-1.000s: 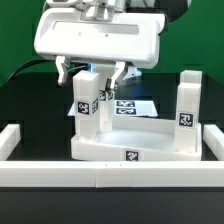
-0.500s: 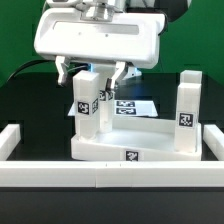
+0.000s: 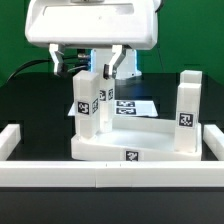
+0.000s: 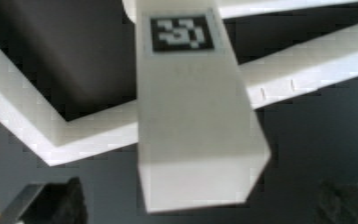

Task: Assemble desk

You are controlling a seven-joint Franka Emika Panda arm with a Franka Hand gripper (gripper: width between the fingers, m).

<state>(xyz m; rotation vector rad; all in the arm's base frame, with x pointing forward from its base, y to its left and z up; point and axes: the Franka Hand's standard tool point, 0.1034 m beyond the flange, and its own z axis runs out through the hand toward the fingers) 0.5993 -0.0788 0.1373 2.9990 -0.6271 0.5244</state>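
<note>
Gripper (image 3: 91, 66) open, released, directly above upright white square tagged plastic leg post (image 3: 87, 108); long axis vertical, between fingers.

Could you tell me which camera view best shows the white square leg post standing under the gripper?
The exterior view: the white square leg post stands upright on the white rectangular desk panel, its whole height visible. The wrist view shows only its plain top and one foreshortened tagged face.
</note>
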